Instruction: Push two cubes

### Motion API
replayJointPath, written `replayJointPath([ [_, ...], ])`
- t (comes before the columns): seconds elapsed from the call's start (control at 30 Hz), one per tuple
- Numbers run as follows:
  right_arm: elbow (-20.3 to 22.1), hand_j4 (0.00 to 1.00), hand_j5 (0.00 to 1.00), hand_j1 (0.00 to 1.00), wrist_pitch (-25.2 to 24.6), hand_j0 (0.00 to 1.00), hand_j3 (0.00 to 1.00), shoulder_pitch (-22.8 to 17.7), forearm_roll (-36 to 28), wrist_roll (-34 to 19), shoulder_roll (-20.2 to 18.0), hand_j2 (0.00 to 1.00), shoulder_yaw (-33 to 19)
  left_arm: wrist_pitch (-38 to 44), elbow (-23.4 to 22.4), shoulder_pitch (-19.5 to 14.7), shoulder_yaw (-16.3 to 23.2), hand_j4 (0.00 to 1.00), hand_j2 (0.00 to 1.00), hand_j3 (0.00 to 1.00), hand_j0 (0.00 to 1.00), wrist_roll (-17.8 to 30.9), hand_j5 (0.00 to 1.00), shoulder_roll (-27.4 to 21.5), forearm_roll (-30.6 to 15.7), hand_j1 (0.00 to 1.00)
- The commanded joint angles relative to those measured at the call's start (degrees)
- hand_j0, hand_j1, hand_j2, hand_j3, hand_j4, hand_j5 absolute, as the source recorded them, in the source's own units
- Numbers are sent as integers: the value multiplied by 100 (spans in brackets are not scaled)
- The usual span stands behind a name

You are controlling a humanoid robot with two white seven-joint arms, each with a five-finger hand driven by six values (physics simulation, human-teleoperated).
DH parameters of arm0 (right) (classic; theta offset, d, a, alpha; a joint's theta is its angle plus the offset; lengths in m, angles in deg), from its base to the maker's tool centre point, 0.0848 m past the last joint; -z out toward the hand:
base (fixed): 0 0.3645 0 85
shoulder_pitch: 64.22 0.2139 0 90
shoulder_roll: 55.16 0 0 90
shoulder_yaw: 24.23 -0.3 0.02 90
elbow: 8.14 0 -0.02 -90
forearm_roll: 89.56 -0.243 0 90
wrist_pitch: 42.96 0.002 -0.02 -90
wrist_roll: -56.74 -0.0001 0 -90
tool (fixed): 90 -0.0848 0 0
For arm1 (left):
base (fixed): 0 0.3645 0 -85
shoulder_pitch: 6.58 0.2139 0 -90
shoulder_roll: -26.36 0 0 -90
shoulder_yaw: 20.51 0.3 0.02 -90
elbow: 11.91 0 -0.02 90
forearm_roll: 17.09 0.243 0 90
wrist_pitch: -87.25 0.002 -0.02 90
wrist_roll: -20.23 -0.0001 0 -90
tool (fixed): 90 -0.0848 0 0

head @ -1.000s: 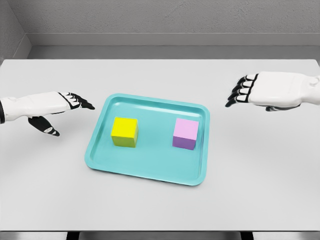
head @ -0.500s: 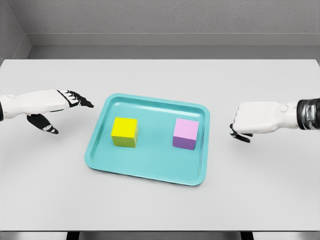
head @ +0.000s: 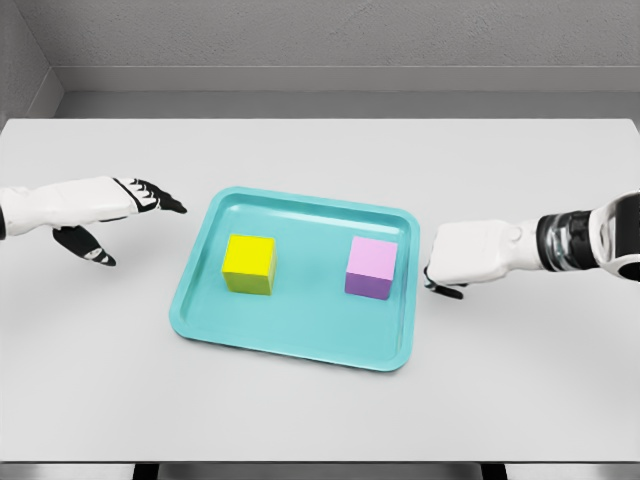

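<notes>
A yellow cube [head: 249, 262] sits on the left half of a teal tray [head: 300, 345], and a pink cube [head: 371, 266] with purple sides sits on the right half. My left hand [head: 132, 205] hovers left of the tray, open, with its fingers stretched toward the tray's far left corner and the thumb hanging down. My right hand [head: 447, 272] is low at the tray's right rim, level with the pink cube and a short gap from it. Its back faces me, its dark fingertips [head: 441, 289] peek out below, and it holds nothing.
The tray lies in the middle of a wide white table [head: 320, 420]. A grey wall runs behind the table's far edge.
The right hand has dropped and swept left, from high at the right edge to the tray's right rim. The left hand has barely shifted. Both cubes stay where they were.
</notes>
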Motion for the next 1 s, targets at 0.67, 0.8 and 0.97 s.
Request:
replayJointPath([
  [0.67,-304,16,16,16,-12,16,16,308,10,1,472,16,427,13,-8,-44,39,100,100,100,100,7,100,-6,69,100],
  [0.8,-304,16,16,16,-12,16,16,378,10,1,498,16,436,13,-8,-105,109,90,90,90,90,253,90,12,219,90],
  [0.97,-296,16,16,16,-12,16,16,448,10,1,630,16,550,13,71,-316,109,13,13,13,13,501,13,161,359,13],
])
